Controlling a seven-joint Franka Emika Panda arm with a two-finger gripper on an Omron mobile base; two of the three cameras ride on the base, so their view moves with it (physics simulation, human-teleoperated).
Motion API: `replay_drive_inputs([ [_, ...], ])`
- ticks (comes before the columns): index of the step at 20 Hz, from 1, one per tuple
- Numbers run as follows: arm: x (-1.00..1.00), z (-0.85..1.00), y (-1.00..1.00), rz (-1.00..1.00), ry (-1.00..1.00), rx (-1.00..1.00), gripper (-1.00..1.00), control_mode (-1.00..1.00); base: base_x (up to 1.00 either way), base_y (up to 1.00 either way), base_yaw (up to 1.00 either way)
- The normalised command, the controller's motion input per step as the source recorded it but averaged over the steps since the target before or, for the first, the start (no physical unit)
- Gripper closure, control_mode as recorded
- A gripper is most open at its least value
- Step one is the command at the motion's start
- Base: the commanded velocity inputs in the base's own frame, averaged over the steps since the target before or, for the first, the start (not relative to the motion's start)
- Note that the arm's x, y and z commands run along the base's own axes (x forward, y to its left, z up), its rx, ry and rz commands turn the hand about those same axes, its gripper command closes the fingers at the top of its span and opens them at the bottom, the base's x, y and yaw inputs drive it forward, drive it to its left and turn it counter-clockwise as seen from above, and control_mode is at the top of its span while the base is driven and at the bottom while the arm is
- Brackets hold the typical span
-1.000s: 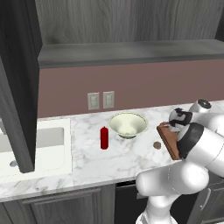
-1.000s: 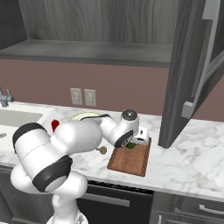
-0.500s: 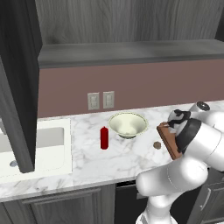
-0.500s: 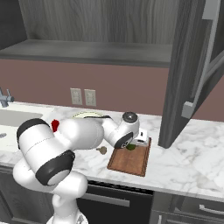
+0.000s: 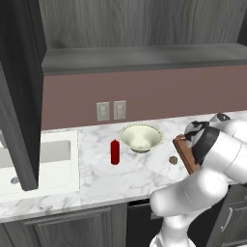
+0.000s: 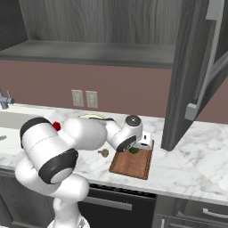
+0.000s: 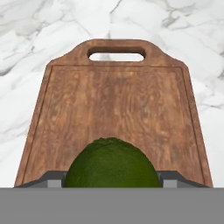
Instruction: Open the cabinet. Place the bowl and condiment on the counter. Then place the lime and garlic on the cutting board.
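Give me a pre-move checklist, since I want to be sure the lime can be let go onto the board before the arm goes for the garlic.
1. Lime over the cutting board: ok, the board lies under it in the hand view.
2. Lime resting on the board: cannot tell, its underside is hidden.
3. Hand released: cannot tell, the fingers flank the lime closely.
4. Room left on the board for the garlic: ok, most of it is bare.
5. Garlic reachable: ok, it sits on the counter beside the board.
6. Bowl and red bottle already on the counter: ok.
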Motion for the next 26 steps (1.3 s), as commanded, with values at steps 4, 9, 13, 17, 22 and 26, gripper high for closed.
replay_drive_inputs([
  [4, 0.05, -0.06, -0.01, 0.0, 0.0, 0.0, 1.0, -1.0, 0.0, 0.0, 0.0],
  [9, 0.03, -0.07, 0.0, 0.0, 0.0, 0.0, 1.0, -1.0, 0.0, 0.0, 0.0],
  [13, 0.0, -0.03, 0.0, 0.0, 0.0, 0.0, 1.0, -1.0, 0.0, 0.0, 0.0],
  [17, 0.0, -0.03, -0.02, 0.0, 0.0, 0.0, 1.0, -1.0, 0.0, 0.0, 0.0],
  [22, 0.0, -0.07, -0.02, 0.0, 0.0, 0.0, -1.0, -1.0, 0.0, 0.0, 0.0],
  [26, 0.0, -0.05, 0.0, 0.0, 0.0, 0.0, -1.0, -1.0, 0.0, 0.0, 0.0],
])
